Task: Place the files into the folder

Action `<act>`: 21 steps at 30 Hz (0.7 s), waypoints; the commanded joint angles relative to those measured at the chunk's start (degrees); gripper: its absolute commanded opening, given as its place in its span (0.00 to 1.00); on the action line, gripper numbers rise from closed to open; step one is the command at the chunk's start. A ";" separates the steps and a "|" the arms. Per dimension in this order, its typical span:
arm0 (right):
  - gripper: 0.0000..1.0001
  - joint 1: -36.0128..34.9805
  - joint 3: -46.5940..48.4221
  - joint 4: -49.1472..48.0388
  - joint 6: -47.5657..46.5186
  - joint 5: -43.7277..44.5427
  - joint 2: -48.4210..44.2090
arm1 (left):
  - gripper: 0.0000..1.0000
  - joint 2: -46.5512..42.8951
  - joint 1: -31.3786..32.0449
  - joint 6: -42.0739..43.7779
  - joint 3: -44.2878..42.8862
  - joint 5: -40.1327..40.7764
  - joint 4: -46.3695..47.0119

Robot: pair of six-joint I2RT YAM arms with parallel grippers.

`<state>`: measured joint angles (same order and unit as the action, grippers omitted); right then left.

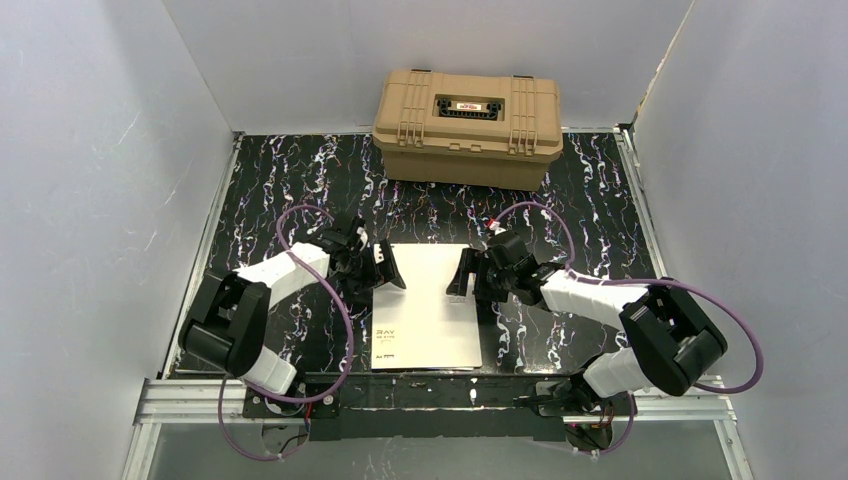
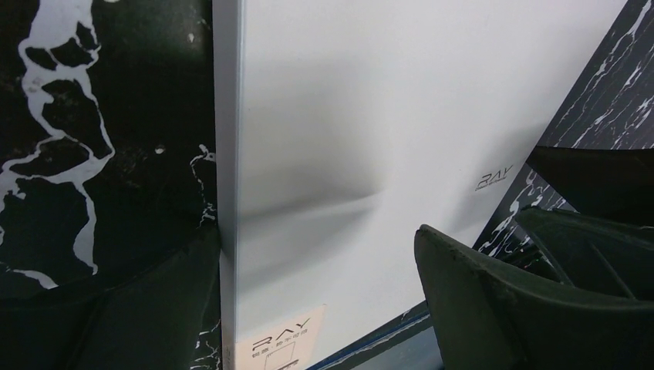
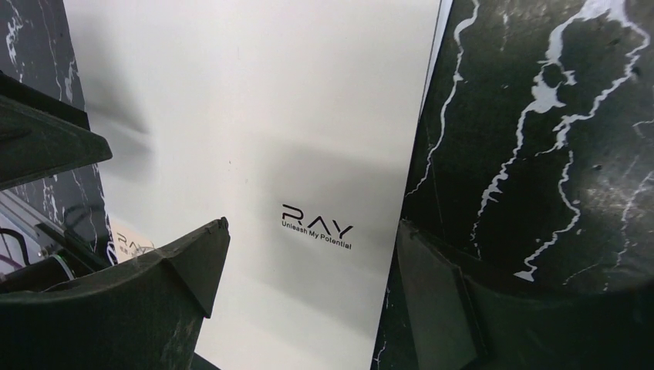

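Your left gripper [image 1: 375, 272], jaws apart, straddles the nine o'clock edge of the flat cream-beige folder [image 1: 425, 305] lying mid-table. Your right gripper [image 1: 476, 278], jaws apart, straddles its three o'clock edge. Tan plastic hard case [image 1: 467, 112] at twelve. Black white-veined marble table [image 1: 300, 180]; grey walls [image 1: 100, 150].

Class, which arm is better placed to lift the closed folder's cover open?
Probably the right. Its open gripper straddles the folder's thin right edge, which looks like the opening side. The left gripper, also open, sits at the banded edge that looks like the spine.
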<state>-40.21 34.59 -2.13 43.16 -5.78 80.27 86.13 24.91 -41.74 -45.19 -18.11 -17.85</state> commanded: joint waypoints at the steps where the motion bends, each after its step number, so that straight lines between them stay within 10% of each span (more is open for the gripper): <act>1: 0.88 0.74 -0.10 -1.74 0.03 1.48 1.71 | 0.94 3.06 0.23 -0.62 -1.43 -2.29 3.34; 21: 0.89 5.32 9.41 11.12 -8.84 11.83 -2.63 | 0.96 0.75 0.23 2.54 -11.29 10.38 -7.88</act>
<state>-35.46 39.64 3.33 38.33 -0.58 82.59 91.72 24.93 -40.88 -53.71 -12.78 -20.21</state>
